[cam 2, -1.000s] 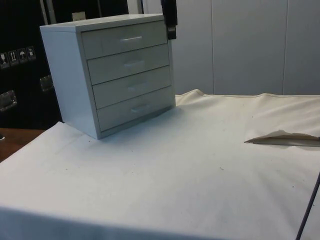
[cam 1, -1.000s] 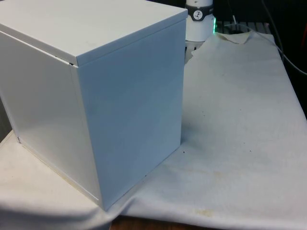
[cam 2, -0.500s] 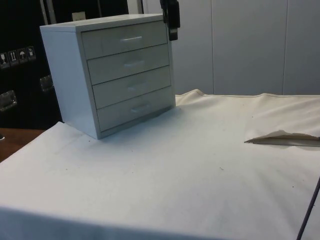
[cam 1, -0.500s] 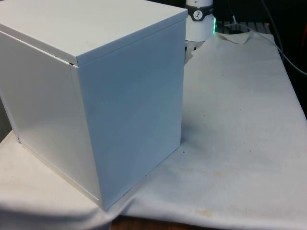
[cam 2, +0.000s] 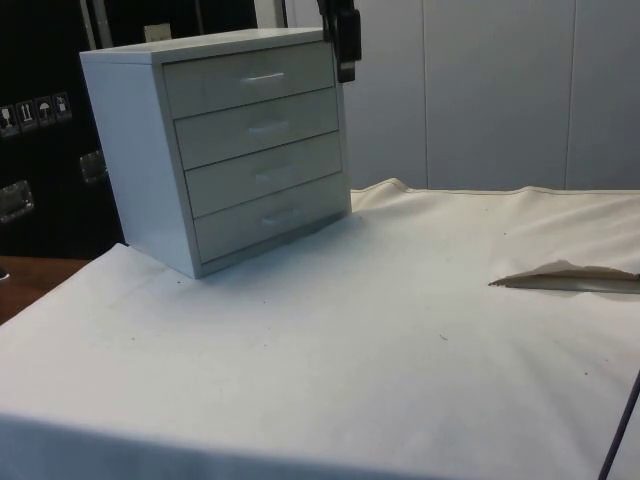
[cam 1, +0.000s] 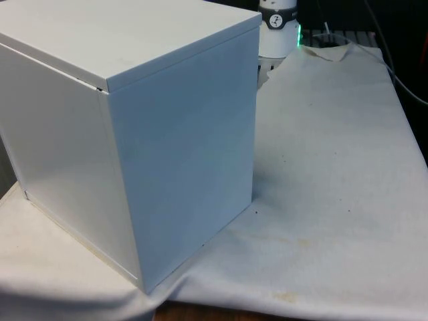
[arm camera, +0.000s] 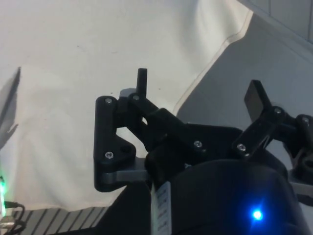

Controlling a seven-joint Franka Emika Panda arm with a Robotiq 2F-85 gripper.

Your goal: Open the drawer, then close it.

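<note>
**Gripper hanging spread beside chest top**

Chest [cam 2: 225, 140] is sitting on the cloth [cam 2: 400, 340], all four drawers flush, top drawer [cam 2: 250, 80] shut. Gripper [arm camera: 198, 90] is hanging in the air, fingers [arm camera: 142, 81] spread wide and holding nothing. In the side view it is hovering at the chest's top corner, just beside the top drawer.

The black end effector [arm camera: 198, 90] hangs high above the tabletop's far edge, its two fingers [arm camera: 142, 82] spread wide apart with nothing between them, pointing downward.
</note>
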